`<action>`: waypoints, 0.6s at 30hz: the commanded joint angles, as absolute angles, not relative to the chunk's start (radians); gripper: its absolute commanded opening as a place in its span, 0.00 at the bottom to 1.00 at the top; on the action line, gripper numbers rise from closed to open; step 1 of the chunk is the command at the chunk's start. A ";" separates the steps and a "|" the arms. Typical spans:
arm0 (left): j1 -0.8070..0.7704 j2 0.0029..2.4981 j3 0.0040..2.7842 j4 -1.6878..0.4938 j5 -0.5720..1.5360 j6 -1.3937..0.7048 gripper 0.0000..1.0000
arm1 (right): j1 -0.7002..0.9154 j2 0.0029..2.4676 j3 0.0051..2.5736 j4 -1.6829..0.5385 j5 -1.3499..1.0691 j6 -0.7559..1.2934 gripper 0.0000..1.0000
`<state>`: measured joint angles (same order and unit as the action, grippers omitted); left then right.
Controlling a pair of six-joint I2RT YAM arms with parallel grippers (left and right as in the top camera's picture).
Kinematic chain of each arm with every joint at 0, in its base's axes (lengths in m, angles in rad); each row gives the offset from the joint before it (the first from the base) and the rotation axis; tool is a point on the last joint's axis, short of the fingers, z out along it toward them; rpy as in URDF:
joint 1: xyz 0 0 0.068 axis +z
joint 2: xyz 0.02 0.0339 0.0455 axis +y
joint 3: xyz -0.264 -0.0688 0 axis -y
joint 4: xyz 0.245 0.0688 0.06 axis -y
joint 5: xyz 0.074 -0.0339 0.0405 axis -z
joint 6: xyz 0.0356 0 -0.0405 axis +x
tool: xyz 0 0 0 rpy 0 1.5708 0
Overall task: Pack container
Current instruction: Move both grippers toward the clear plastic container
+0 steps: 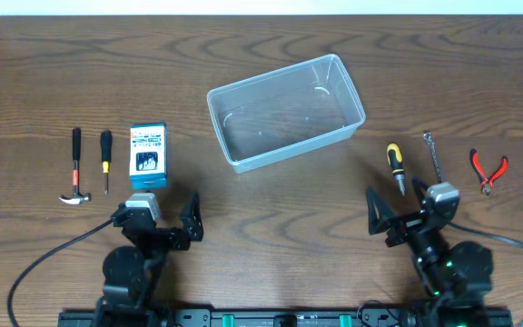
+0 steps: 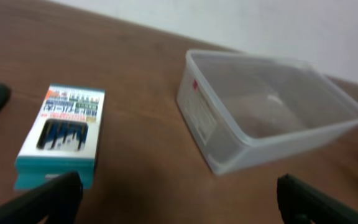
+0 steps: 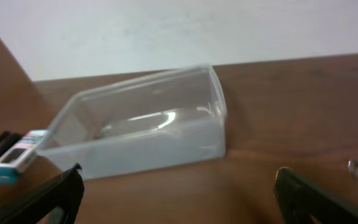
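The clear rectangular container (image 1: 284,111) lies empty at the table's middle, turned at an angle. It also shows in the left wrist view (image 2: 266,112) and the right wrist view (image 3: 142,134). My left gripper (image 1: 157,225) is open and empty near the front edge, just below the blue-and-white box (image 1: 148,154); its fingers (image 2: 179,199) frame bare table. My right gripper (image 1: 398,218) is open and empty at the front right; its fingers (image 3: 179,196) frame bare table in front of the container.
At the left lie a hammer (image 1: 76,173) and a black-handled screwdriver (image 1: 105,159). At the right lie a yellow-and-black screwdriver (image 1: 395,165), a wrench (image 1: 434,156) and red pliers (image 1: 488,170). The box shows in the left wrist view (image 2: 61,134).
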<state>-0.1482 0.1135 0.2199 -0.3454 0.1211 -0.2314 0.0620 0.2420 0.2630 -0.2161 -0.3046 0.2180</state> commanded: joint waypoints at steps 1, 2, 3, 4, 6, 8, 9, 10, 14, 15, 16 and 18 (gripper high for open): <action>-0.154 0.237 0.442 -0.448 0.160 -0.145 0.98 | 0.059 0.404 0.472 -0.308 -0.349 0.150 0.99; -0.154 0.295 0.519 -0.506 0.159 -0.111 0.98 | 0.059 0.478 0.555 -0.377 -0.349 0.138 0.99; -0.154 0.347 0.588 -0.557 0.150 -0.101 0.98 | 0.059 0.556 0.646 -0.456 -0.349 0.122 0.99; -0.154 0.399 0.655 -0.609 0.140 -0.101 0.98 | 0.060 0.622 0.726 -0.530 -0.348 0.109 0.99; -0.154 0.517 0.794 -0.723 0.139 -0.101 0.98 | 0.059 0.767 0.906 -0.709 -0.343 0.075 0.99; -0.154 0.638 0.921 -0.846 0.139 -0.101 0.98 | 0.059 0.913 1.085 -0.889 -0.337 0.040 0.99; -0.154 0.700 0.983 -0.911 0.139 -0.102 0.98 | 0.060 0.987 1.177 -0.981 -0.319 0.035 0.99; -0.154 0.749 1.031 -0.962 0.139 -0.102 0.98 | 0.060 1.051 1.254 -1.059 -0.300 0.036 0.99; -0.154 0.913 1.174 -1.089 0.145 -0.102 0.98 | 0.059 1.277 1.517 -1.225 -0.285 0.055 0.99; -0.154 0.936 1.187 -1.094 0.158 -0.108 0.98 | 0.059 1.309 1.550 -1.222 -0.327 0.063 0.99; -0.154 0.955 1.194 -1.095 0.178 -0.109 0.98 | 0.060 1.341 1.580 -1.204 -0.384 0.054 0.99; -0.154 0.986 1.195 -1.089 0.192 -0.108 0.98 | 0.070 1.399 1.641 -1.188 -0.429 -0.009 0.99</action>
